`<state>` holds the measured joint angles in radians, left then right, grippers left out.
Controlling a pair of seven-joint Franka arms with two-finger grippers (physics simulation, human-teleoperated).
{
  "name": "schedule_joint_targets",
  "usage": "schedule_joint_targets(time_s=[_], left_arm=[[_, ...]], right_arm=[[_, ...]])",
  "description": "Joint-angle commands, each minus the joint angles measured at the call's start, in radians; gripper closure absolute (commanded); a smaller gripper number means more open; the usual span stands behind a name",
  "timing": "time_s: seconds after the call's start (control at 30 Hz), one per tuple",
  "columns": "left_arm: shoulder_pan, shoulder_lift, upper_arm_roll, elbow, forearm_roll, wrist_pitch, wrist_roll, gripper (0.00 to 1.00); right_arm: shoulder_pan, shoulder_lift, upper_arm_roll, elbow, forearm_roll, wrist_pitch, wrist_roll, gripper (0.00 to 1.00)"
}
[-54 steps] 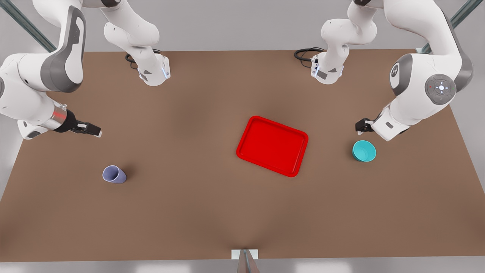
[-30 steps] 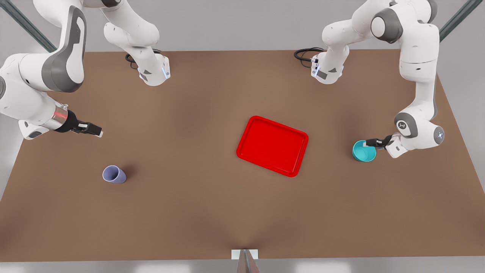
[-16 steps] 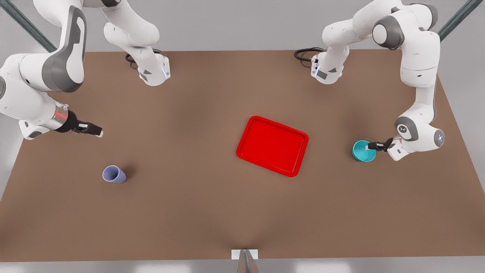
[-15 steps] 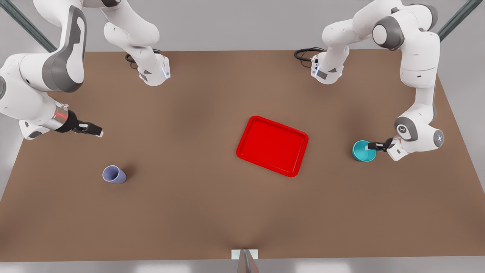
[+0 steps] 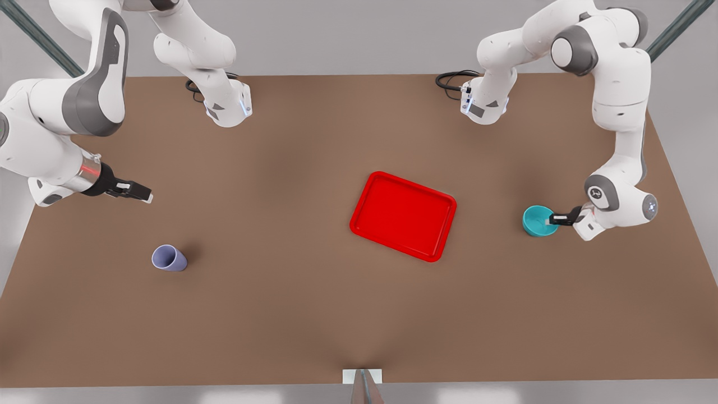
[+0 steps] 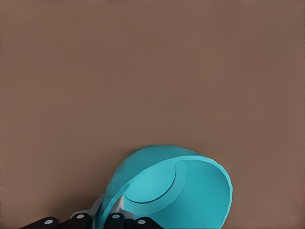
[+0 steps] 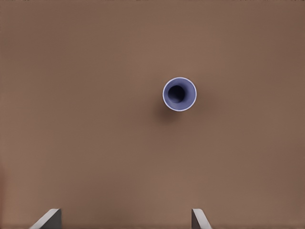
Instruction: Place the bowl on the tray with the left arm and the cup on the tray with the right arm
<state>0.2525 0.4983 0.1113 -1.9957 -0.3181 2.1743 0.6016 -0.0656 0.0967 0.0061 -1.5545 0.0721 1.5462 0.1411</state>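
Front view: brown flat bench (image 5: 291, 303) with a flat bright red rectangular tray (image 5: 403, 216) with rounded corners and a raised rim, lying a little toward the front view's right of centre, bare inside.

Small round teal bowl (image 5: 537, 220) sits at the front view's right, apart from the tray. Left claw (image 5: 552, 220) is at the bowl's rim on the side away from the tray. In the left wrist view the bowl (image 6: 176, 191) looks tipped, and the fingers (image 6: 114, 214) straddle its wall, one inside and one outside, pinching the rim (whether the bowl's base touches the bench cannot be told).

Small pale lavender tapered cup (image 5: 168, 258) stands upright on the bench at the front view's left, well apart from the tray. Right claw (image 5: 139, 194) hangs above the bench, near the cup but clear of it. Right wrist view looks straight down into the cup (image 7: 179, 94); two fingertips (image 7: 47, 218) are spread wide, nothing between them.
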Motion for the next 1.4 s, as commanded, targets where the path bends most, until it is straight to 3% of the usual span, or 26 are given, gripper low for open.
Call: schedule_joint_targets(time_s=[0.0,0.1,0.27,0.33,0.53,0.7,0.73,0.77,0.8,0.83,1.0,1.07,1.13,1.2,1.3,1.33,1.37], left_arm=[[-0.001,-0.012,-0.001,0.000,-0.039,-0.011,-0.006,0.79],[-0.055,-0.053,-0.012,0.003,-0.084,-0.037,-0.072,0.79],[-0.505,-0.093,-0.010,0.132,-0.075,-0.090,-0.468,0.79],[-0.587,-0.046,-0.024,0.242,-0.072,-0.168,-0.672,0.79],[-0.681,0.108,-0.024,0.315,-0.055,-0.188,-0.703,0.79],[-0.705,0.131,-0.027,0.315,-0.056,-0.194,-0.707,0.79],[-0.705,0.132,-0.027,0.315,-0.056,-0.192,-0.704,0.70],[-0.705,0.134,-0.028,0.316,-0.056,-0.185,-0.703,0.47],[-0.705,0.141,-0.027,0.321,-0.055,-0.180,-0.698,0.17],[-0.704,0.141,-0.027,0.321,-0.055,-0.179,-0.694,0.00],[-0.688,0.123,-0.018,0.367,0.054,-0.200,-0.694,0.00],[-0.688,0.056,0.005,0.466,0.186,-0.356,-0.695,0.00],[-0.688,0.048,0.051,0.643,0.295,-0.540,-0.678,0.00],[-0.688,-0.046,0.151,0.655,0.297,-0.642,-0.477,0.00],[-0.688,-0.122,0.183,0.654,0.304,-0.754,-0.470,0.00],[-0.681,-0.164,0.177,0.617,0.333,-0.740,-0.482,0.00],[-0.535,-0.208,0.024,0.581,0.343,-0.735,-0.485,0.00]], right_arm=[[0.001,0.000,0.000,0.001,0.000,0.000,0.000,0.00],[0.001,0.000,0.000,0.001,0.000,0.000,0.000,0.00],[0.003,0.000,0.000,0.001,0.000,0.003,0.000,0.00],[0.003,0.000,0.000,0.001,0.000,0.003,0.000,0.00],[0.001,0.000,0.000,-0.001,0.002,0.003,0.000,0.00],[0.001,0.000,0.000,-0.001,0.002,0.003,0.000,0.00],[0.003,0.000,0.000,-0.001,0.002,0.003,0.000,0.00],[0.001,0.000,0.000,-0.001,0.002,0.003,0.000,0.00],[0.003,0.000,0.000,-0.001,0.002,0.003,0.000,0.00],[0.003,0.000,0.000,-0.001,0.002,0.003,0.000,0.00],[0.010,0.017,0.009,0.010,0.003,-0.020,-0.005,0.00],[0.009,0.072,0.072,0.022,-0.006,-0.087,-0.003,0.00],[0.003,0.184,0.069,0.091,-0.005,-0.092,-0.060,0.00],[-0.008,0.216,0.063,0.085,-0.029,-0.081,-0.084,0.00],[-0.088,0.270,0.044,0.056,-0.029,-0.034,-0.092,0.00],[-0.102,0.265,0.044,0.039,-0.029,-0.034,-0.092,0.00],[-0.108,0.270,0.044,0.033,-0.029,-0.022,-0.091,0.00]])
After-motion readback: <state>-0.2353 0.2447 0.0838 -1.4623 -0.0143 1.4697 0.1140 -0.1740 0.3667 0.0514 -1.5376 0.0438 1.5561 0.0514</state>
